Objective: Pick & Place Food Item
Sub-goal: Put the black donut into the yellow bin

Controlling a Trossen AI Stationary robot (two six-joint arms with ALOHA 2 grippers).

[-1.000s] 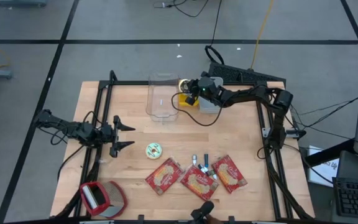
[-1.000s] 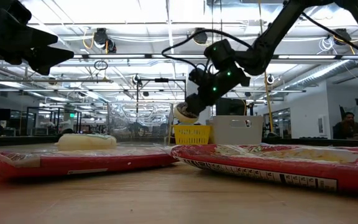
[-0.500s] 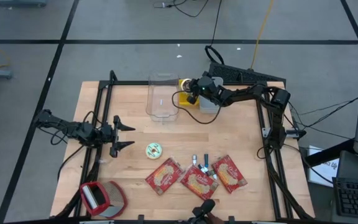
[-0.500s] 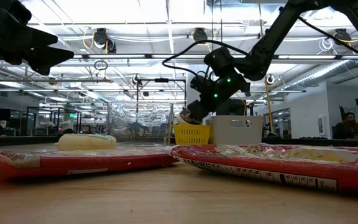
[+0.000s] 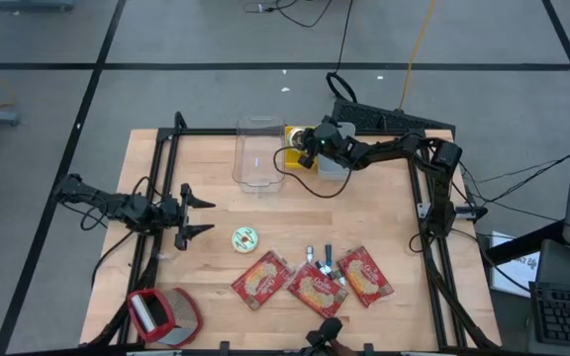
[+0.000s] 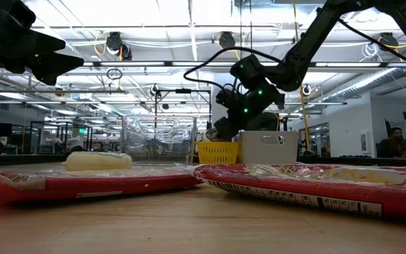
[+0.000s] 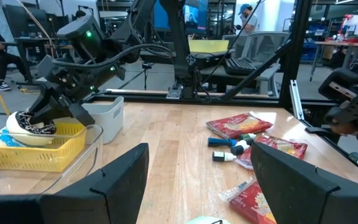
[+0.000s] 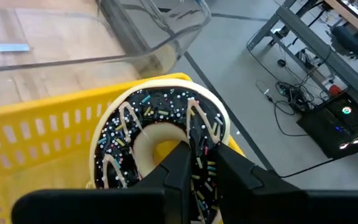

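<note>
A chocolate-iced donut (image 8: pixel 160 134) with sprinkles and white stripes hangs at the rim of the yellow basket (image 8: pixel 36 137) at the table's far side, with my right gripper (image 8: pixel 204 168) shut on it. In the left wrist view the donut (image 7: pixel 33 123) sits tilted over the basket (image 7: pixel 39 146), which holds a blue-and-white item. In the high view my right gripper (image 5: pixel 303 150) is over the basket (image 5: pixel 295 160). My left gripper (image 5: pixel 194 216) stands open and level at the table's left, touching nothing. My right gripper pinches the donut's ring (image 8: pixel 201 152) between its two fingers, one finger (image 8: pixel 178 165) at the hole and the other (image 8: pixel 232 171) outside the ring. The fingers slant down from the table's right. The donut is tilted, icing up; whether it touches the basket's contents I cannot tell.
A clear plastic tub (image 5: pixel 258 153) stands left of the basket and a white bin (image 5: pixel 332 165) right of it. A green-and-white round item (image 5: pixel 245 237), three red packets (image 5: pixel 315 287) with small tubes, and a red-and-white object (image 5: pixel 161 314) lie near the front.
My right gripper has tipped a little further down and sunk slightly toward the yellow basket, still shut on the donut. The donut has come down from just above the basket to its rim.
</note>
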